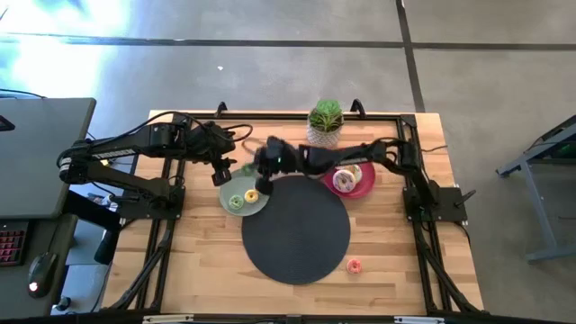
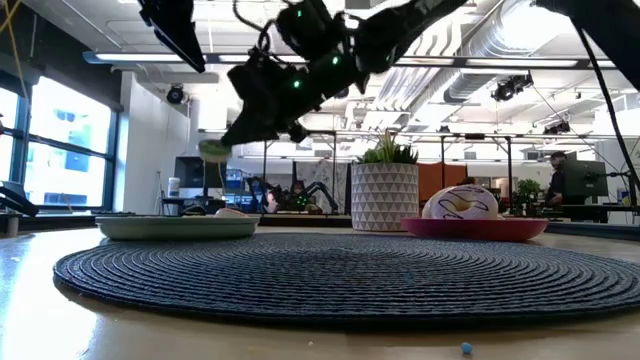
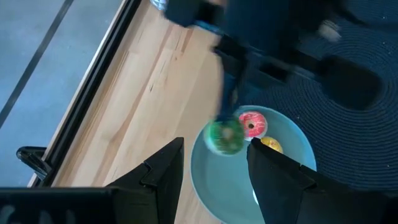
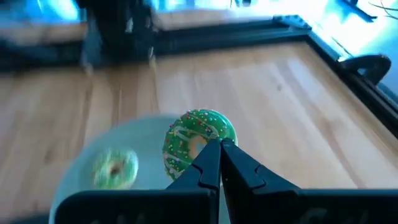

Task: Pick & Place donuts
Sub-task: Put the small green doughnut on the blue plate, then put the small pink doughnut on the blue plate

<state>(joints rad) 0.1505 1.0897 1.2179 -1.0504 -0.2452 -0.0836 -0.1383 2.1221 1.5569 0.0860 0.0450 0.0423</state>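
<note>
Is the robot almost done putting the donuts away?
Partly. Small donuts already lie on the sage-green plate, and a white iced donut sits on the red plate. The right gripper holds a green sprinkled donut above the sage-green plate. One pink donut waits on the table.

You will find no writing, brand, number or sign that can be read in any of these four views. The office room behind the table in the low view has screens and fittings that may carry lettering, but they are too small and blurred to tell.
</note>
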